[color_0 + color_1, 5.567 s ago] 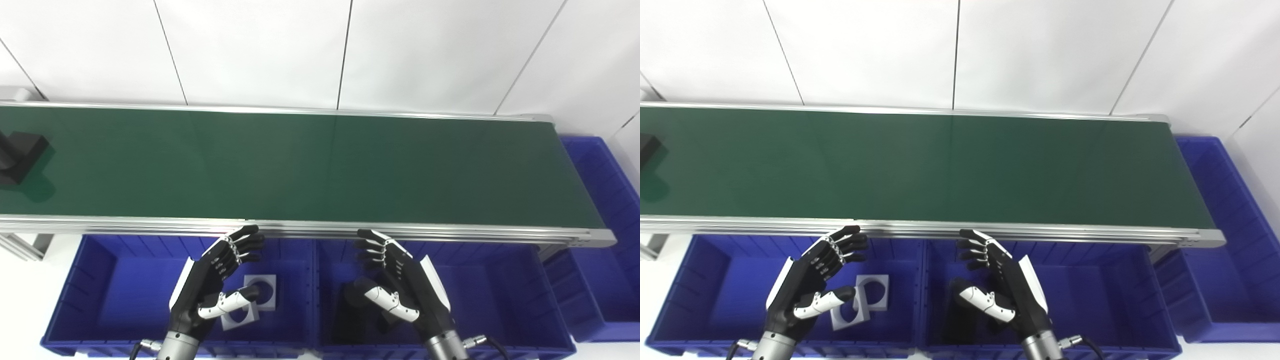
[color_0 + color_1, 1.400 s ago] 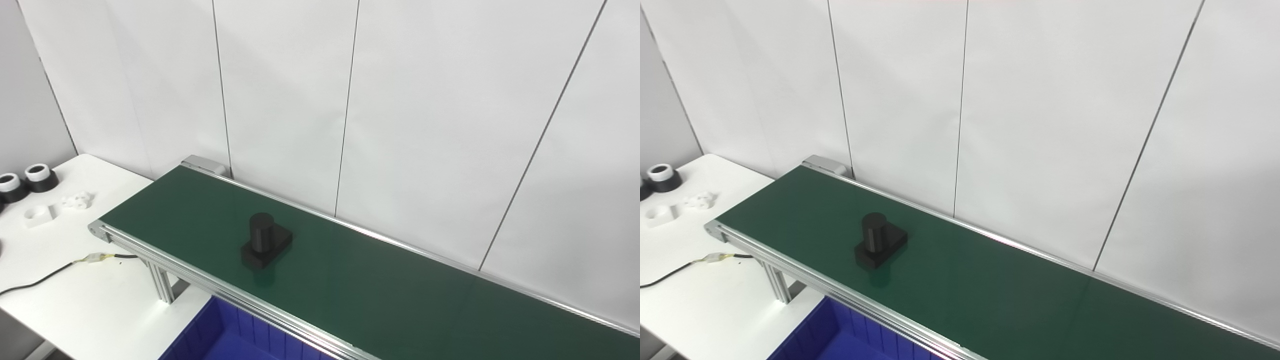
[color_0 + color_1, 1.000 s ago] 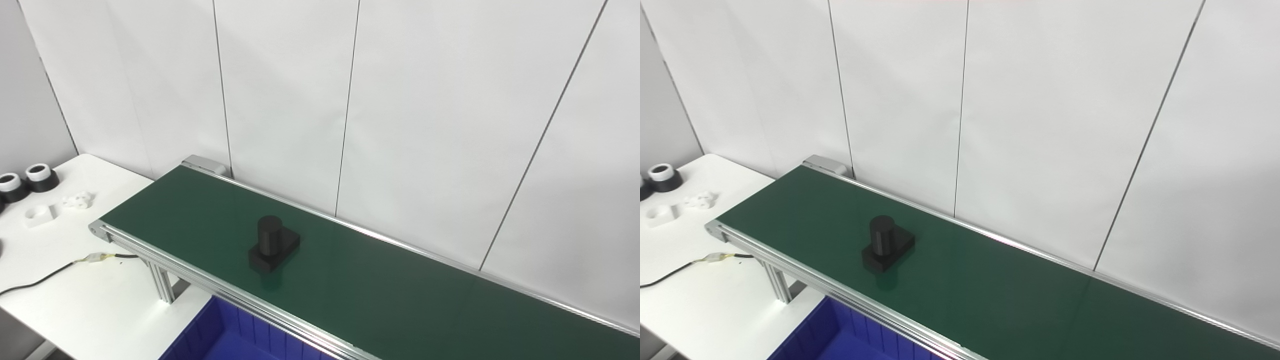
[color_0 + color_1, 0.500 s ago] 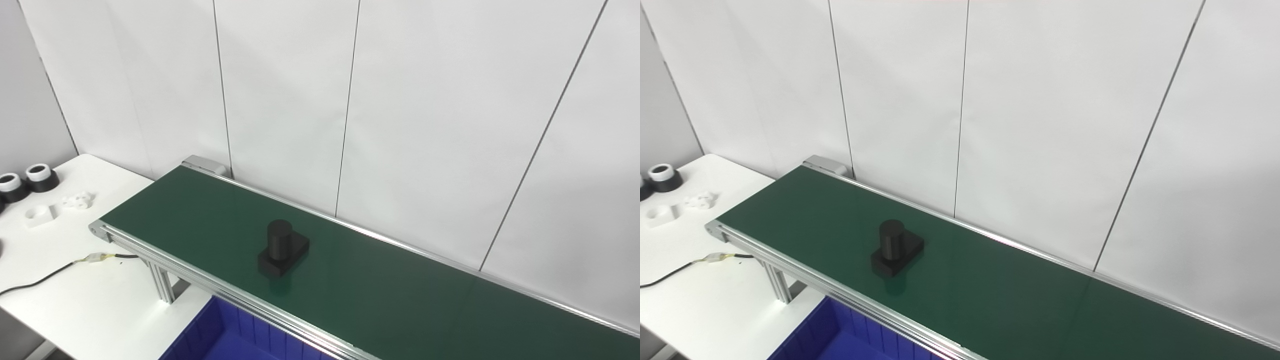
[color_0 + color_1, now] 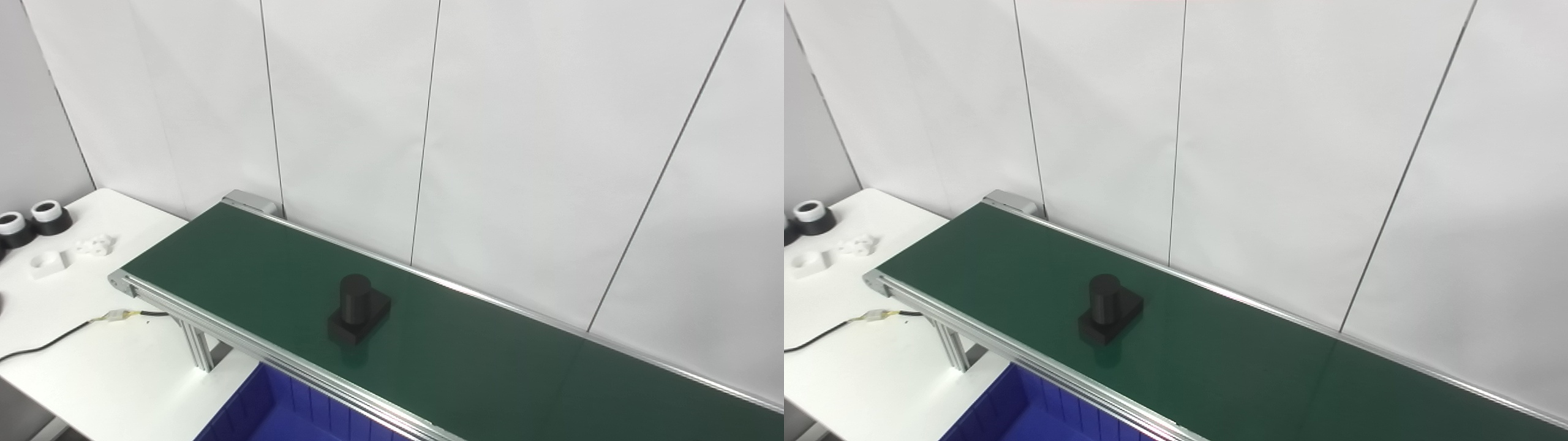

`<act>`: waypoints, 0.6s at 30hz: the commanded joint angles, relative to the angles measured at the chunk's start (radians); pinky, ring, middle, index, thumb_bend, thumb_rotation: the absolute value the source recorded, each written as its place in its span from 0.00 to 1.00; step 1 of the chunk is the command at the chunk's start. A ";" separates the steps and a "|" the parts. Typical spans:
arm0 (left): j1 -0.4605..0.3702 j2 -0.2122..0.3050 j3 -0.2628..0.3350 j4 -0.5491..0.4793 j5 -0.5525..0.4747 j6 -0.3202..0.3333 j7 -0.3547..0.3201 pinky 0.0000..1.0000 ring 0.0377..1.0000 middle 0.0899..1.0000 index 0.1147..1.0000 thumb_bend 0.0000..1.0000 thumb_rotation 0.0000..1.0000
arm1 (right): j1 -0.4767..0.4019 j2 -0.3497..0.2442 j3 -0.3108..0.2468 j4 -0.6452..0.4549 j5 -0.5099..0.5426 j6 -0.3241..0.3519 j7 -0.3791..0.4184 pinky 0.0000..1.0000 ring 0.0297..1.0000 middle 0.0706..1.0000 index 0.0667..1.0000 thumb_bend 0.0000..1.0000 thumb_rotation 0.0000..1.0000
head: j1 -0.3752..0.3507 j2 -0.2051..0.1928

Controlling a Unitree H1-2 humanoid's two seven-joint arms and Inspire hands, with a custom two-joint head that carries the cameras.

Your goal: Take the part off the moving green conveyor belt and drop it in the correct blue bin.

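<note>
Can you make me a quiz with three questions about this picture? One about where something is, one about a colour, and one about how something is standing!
1. Where is the black part?
A. on the belt
B. in the bin
C. on the white table

2. What colour is the bin?
A. red
B. blue
C. yellow

3. How does the part's round post stand?
A. lying flat
B. upside down
C. upright on its base

Answers: 1 A, it sits on the green surface; 2 B, its corner below the belt is blue; 3 C, the post points up.
</note>
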 commanded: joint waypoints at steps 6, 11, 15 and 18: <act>-0.021 -0.005 0.001 -0.006 -0.006 -0.041 -0.001 0.64 0.69 0.70 0.73 1.00 0.29 | -0.079 -0.020 -0.009 0.042 0.015 0.026 -0.003 0.52 0.66 0.70 0.74 0.68 0.87 | -0.008 -0.001; -0.025 -0.003 0.002 -0.001 -0.002 -0.040 0.000 0.65 0.69 0.70 0.74 1.00 0.30 | -0.113 -0.022 -0.006 0.082 0.015 0.010 -0.008 0.51 0.66 0.70 0.73 0.69 0.86 | -0.010 -0.001; -0.025 -0.001 0.001 -0.003 -0.002 -0.040 -0.002 0.65 0.70 0.71 0.74 0.99 0.29 | -0.139 -0.019 -0.004 0.113 0.011 -0.007 -0.019 0.51 0.66 0.70 0.73 0.70 0.85 | -0.015 -0.002; -0.026 -0.002 0.004 -0.002 -0.004 -0.040 0.001 0.65 0.70 0.71 0.74 1.00 0.29 | -0.160 -0.015 0.000 0.131 -0.002 -0.012 -0.028 0.52 0.66 0.70 0.74 0.70 0.87 | -0.018 0.000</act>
